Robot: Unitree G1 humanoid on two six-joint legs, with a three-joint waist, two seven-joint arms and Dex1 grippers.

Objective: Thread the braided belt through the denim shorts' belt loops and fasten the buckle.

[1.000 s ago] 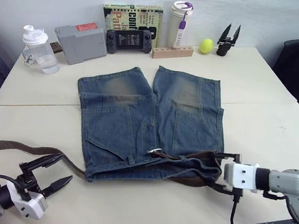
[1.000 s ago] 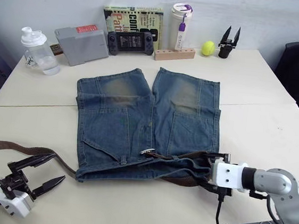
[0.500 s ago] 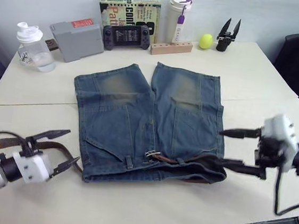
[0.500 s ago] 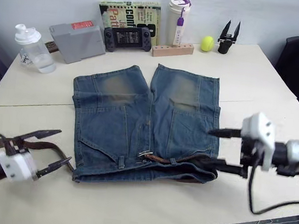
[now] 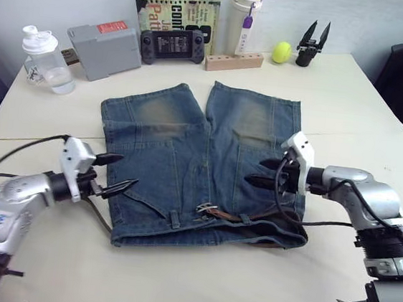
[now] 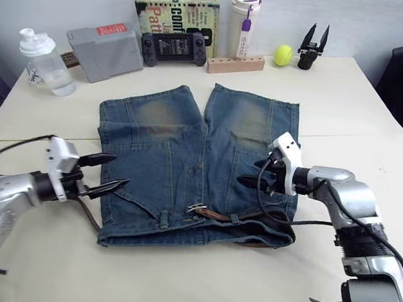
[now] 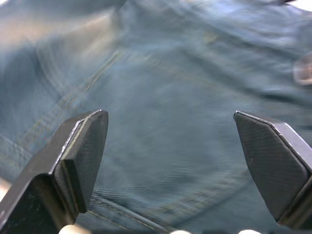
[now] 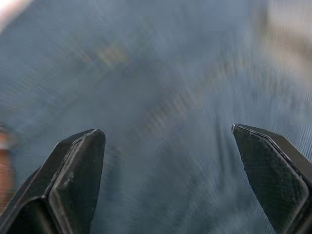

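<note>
While both wrist views show just denim between wide-open, empty fingers, the head views show shorts (image 5: 200,165) mid-table, belt (image 5: 252,218) along the near waistband, left gripper (image 5: 113,173) and right gripper (image 5: 258,170) above them

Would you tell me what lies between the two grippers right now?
In the left eye view, only the denim shorts lie between the left gripper and the right gripper, both open above the blue cloth.

1 denim shorts (image 5: 200,165), 1 braided belt (image 5: 252,218), 1 buckle (image 5: 208,208), perhaps 2 belt loops (image 5: 174,216), 2 bottles (image 5: 42,58).
</note>
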